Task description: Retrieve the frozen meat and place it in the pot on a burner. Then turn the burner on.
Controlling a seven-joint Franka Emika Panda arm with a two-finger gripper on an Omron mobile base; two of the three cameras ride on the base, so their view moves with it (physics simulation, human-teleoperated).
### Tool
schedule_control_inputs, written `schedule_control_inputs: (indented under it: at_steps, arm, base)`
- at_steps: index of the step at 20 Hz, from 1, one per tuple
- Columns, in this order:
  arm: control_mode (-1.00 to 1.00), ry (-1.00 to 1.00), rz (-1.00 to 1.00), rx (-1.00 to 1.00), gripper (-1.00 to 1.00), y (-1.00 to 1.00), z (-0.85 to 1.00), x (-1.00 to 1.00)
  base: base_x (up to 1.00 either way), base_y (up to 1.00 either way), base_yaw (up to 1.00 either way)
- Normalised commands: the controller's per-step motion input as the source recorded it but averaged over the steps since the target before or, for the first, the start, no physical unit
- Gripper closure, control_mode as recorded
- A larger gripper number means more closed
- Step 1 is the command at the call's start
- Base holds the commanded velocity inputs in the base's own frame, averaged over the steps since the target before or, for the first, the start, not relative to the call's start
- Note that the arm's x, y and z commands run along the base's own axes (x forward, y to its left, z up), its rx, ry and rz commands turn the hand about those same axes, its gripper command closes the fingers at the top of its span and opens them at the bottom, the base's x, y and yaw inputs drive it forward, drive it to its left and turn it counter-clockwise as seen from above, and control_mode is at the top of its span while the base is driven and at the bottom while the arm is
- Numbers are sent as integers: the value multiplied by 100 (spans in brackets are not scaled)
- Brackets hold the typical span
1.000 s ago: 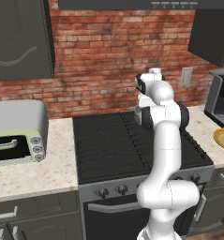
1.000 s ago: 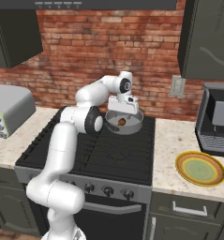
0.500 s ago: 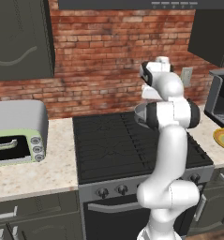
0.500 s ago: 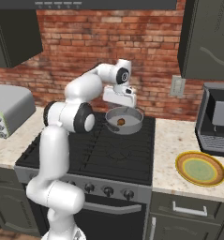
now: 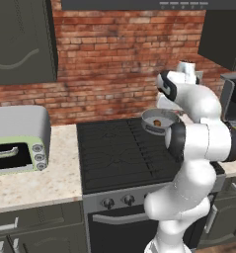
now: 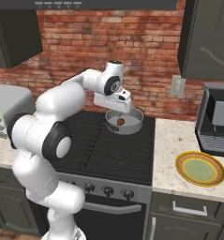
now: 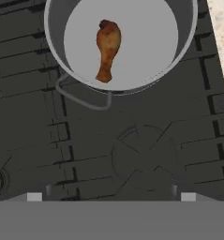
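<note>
The grey pot (image 6: pixel 132 126) stands on the back right burner (image 6: pixel 114 132) of the black cooktop, its light grey inside (image 7: pixel 146 42) facing the hand view. A brownish-tan drumstick, the frozen meat (image 7: pixel 107 49), lies loose on the pot's floor, also visible as a small lump of meat (image 6: pixel 121 121) and as a speck of meat (image 5: pixel 158 122) inside the pot (image 5: pixel 154 127). My gripper (image 7: pixel 111 197) hangs above the pot's near side, open, fingertips (image 7: pixel 34 197) wide apart with nothing between them. From the right, the gripper (image 6: pixel 115 108) sits just over the pot's rim.
Round grey knobs (image 6: pixel 108 191) line the stove front. A yellow-green plate (image 6: pixel 200 168) lies on the right counter before a coffee machine. A toaster oven (image 5: pixel 16 143) stands on the left counter. The front right grate (image 7: pixel 141 157) lies under the hand.
The gripper has lifted up out of the pot and drawn back towards its near rim. The meat stays lying in the pot.
</note>
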Motion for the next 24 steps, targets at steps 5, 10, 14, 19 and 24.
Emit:
schedule_control_inputs:
  at_steps: [5, 10, 14, 19, 24]
  arm:
    - [-100, -24, 6, -5, -100, 4, 25, -100]
    - [-100, -17, 5, -9, -100, 0, 19, -94]
    - [-100, -14, 7, -4, -100, -4, 7, -75]
    - [-100, -15, 7, -1, -100, -12, 0, -69]
    - [-100, -4, 8, 1, -100, -13, -3, -35]
  base:
    - [0, 0, 0]
    - [0, 0, 0]
    - [0, 0, 0]
    - [0, 0, 0]
    - [0, 0, 0]
